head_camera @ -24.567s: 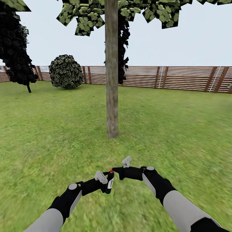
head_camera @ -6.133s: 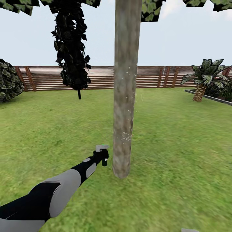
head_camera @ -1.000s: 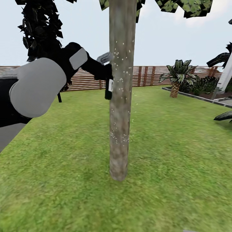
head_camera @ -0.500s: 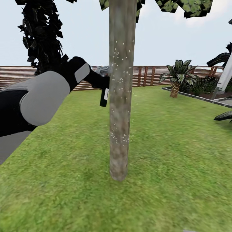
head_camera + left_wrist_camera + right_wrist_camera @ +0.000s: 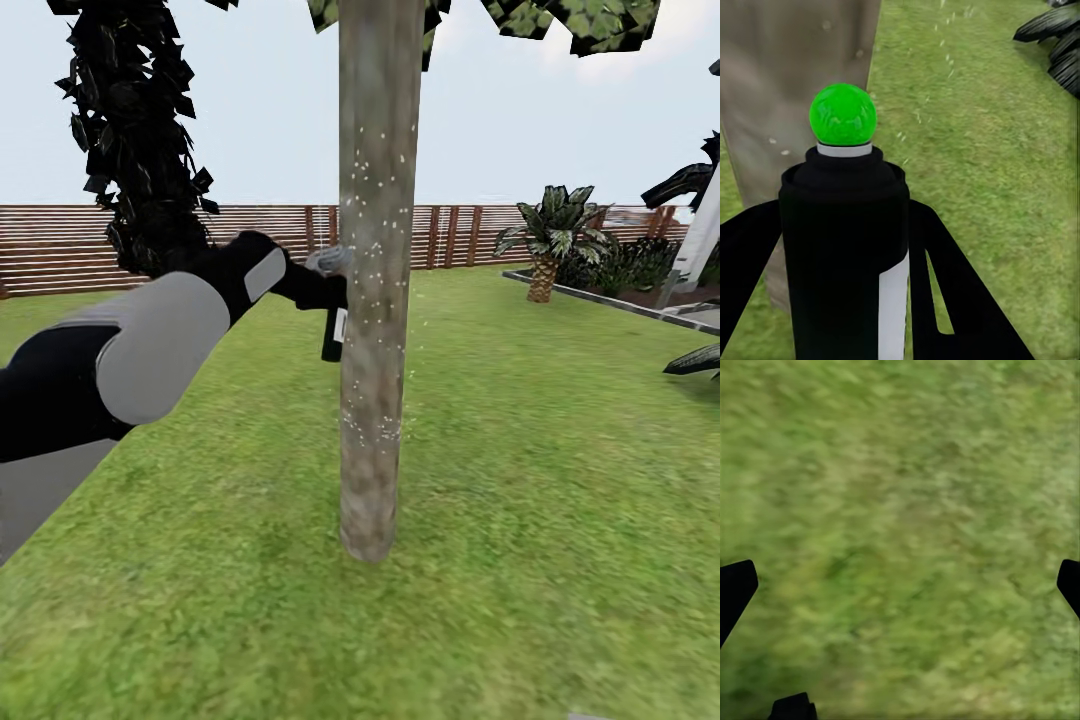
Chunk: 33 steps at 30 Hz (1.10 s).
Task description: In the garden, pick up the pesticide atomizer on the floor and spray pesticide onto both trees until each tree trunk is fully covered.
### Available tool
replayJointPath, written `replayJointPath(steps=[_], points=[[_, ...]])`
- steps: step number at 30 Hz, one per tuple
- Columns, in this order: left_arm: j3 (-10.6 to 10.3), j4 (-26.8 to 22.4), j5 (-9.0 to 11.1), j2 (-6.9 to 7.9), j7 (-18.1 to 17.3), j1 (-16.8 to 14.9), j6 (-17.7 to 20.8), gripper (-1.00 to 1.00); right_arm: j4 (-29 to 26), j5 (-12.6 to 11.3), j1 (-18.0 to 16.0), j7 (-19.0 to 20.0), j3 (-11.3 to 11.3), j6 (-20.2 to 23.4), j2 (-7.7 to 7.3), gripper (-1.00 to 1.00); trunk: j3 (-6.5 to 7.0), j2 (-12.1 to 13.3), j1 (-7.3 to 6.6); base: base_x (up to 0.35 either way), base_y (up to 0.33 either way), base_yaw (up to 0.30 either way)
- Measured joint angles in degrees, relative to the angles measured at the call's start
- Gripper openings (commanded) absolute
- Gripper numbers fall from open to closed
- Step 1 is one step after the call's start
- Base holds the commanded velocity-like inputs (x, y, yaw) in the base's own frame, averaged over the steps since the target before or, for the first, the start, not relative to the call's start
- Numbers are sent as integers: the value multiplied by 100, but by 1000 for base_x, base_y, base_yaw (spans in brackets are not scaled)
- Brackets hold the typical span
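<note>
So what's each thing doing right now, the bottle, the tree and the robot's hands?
pesticide atomizer: upright, gripped, green spot facing the trunk
left gripper: shut on the atomizer
tree trunk: standing, dotted with white specks
right gripper: open, empty, over grass

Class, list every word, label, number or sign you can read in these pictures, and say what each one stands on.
None can be read.
The pesticide atomizer, held in the left pincer beside the tree trunk, carries a white label, but no lettering shows on it.
The fence bears no sign.
</note>
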Motion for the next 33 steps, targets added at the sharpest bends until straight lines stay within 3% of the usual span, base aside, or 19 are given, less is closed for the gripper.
replayJointPath(steps=[19,24,29,33], points=[[-10,-13,-44,0,11,544,-244,-100,0,0,0,0,4,0,0,100,0,1,0,0,0,0],[-27,-8,-50,141,15,638,-384,-100,0,0,0,1,5,0,0,100,0,0,0,0,0,0],[-26,0,-35,0,0,814,-398,-100,0,0,0,3,4,0,0,100,-1,0,0,0,0,0],[-32,1,-37,0,-12,994,-403,-100,0,0,0,1,6,0,2,100,0,0,0,0,0,0]])
